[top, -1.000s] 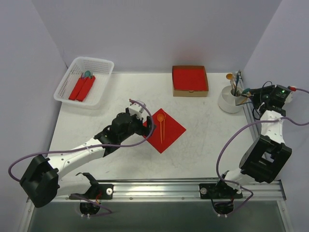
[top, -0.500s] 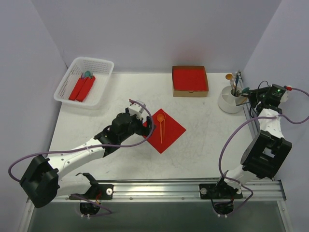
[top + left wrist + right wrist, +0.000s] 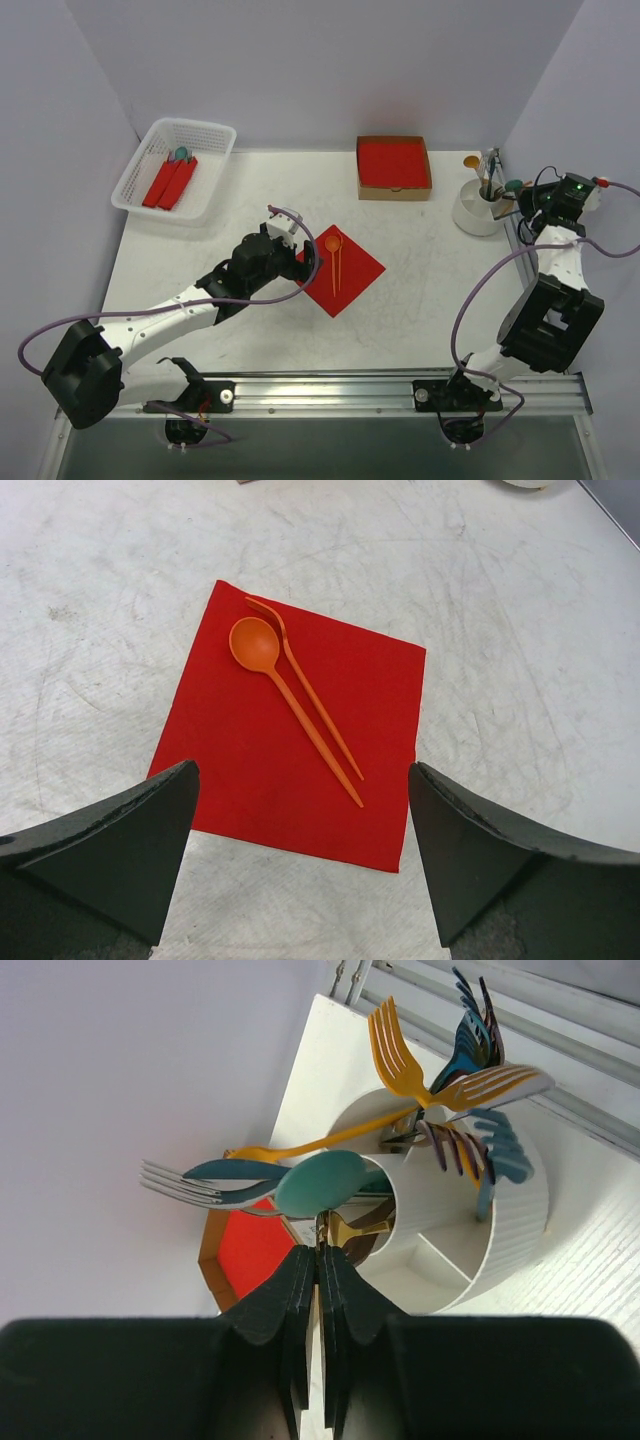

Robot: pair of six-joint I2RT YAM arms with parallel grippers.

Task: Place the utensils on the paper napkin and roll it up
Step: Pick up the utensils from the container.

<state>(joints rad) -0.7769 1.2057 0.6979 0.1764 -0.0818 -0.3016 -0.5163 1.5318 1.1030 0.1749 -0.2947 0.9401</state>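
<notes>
A thin utensil beside the teal spoon is pinched at the white holder (image 3: pixel 510 1230) by the closed right gripper (image 3: pixel 320 1250), destined for the paper napkin (image 3: pixel 385 695) framed by the fully spread left gripper (image 3: pixel 300 770)

The desk (image 3: pixel 520 600) is a white, matt sheet, rough-looking with grey scuffs and scratches. The napkin (image 3: pixel 250 770) is thin red paper, matt and uncreased. The orange spoon (image 3: pixel 255 645) and orange fork (image 3: pixel 305 685) are smooth plastic with a faint sheen. The fingers (image 3: pixel 100 860) of the left claw (image 3: pixel 302 775) are black plastic, matt and slightly grainy; those of the right claw (image 3: pixel 320 1252) look the same. The cup (image 3: pixel 510 1230) is white plastic, finely ribbed outside. The teal spoon (image 3: pixel 322 1182) is smooth, satin plastic; the grey fork (image 3: pixel 180 1182) has a silvery gloss. The basket (image 3: pixel 136 160) is white plastic lattice, the box (image 3: pixel 395 193) plain brown cardboard.
</notes>
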